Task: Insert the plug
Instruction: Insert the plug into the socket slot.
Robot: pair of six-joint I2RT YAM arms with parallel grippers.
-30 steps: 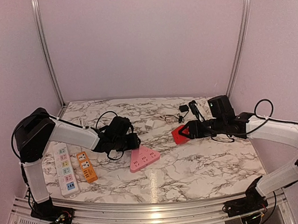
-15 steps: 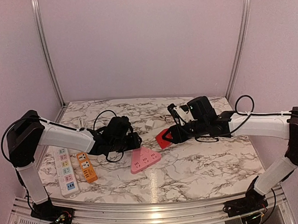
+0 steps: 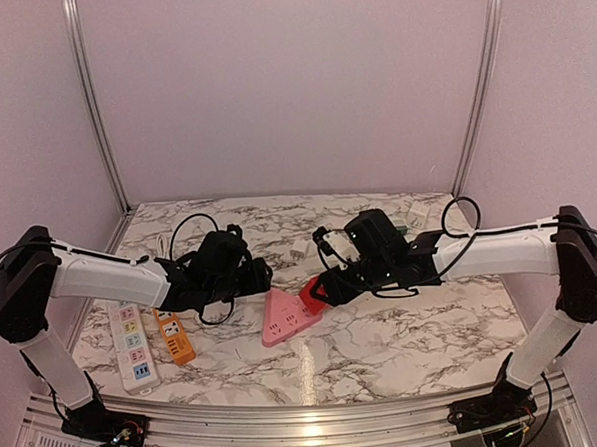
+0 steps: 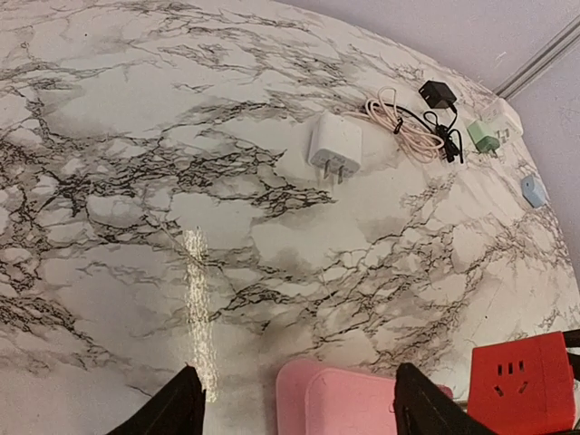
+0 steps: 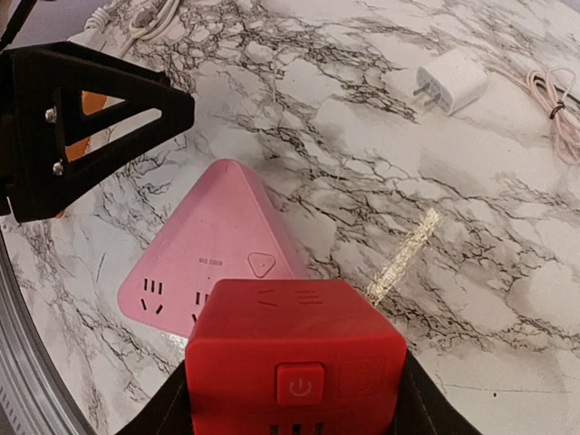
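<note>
Glossy marble-look table [image 3: 414, 328], matt pink plastic socket [image 3: 284, 319], smooth red plastic cube [image 5: 294, 344], white plastic charger [image 4: 334, 145]

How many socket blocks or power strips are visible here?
4: white strip at left edge, orange strip beside it, pink triangular block at centre, red cube in the right gripper. Others may be hidden.

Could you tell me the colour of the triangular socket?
The socket is pink; clearest in right wrist view.
</note>
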